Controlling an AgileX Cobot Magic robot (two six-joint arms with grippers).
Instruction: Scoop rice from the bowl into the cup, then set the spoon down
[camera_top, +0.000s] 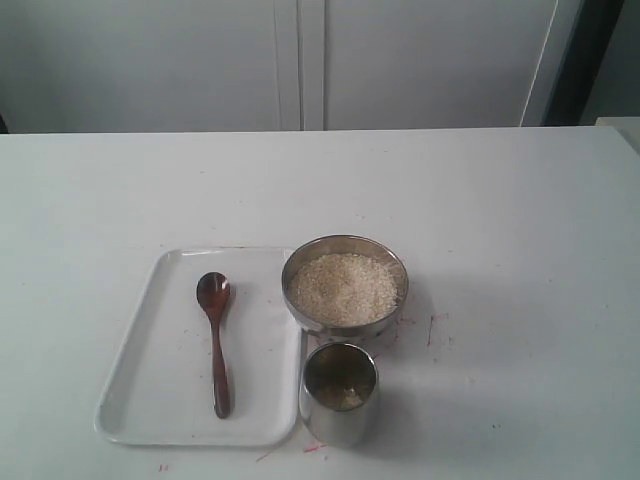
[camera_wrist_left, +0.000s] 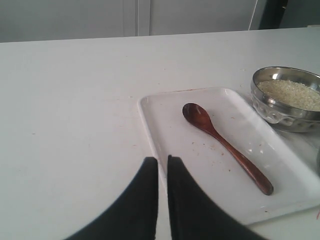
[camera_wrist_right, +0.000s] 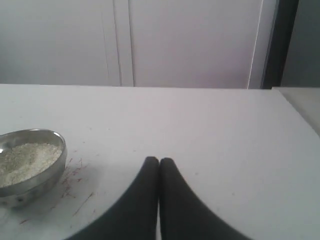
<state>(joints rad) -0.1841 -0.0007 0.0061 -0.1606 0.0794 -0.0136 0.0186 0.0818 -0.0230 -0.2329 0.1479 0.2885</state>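
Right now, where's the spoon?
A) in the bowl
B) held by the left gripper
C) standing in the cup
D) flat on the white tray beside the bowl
D: the spoon lies flat on the white tray, apart from the bowl and the cup, and the left gripper holds nothing.
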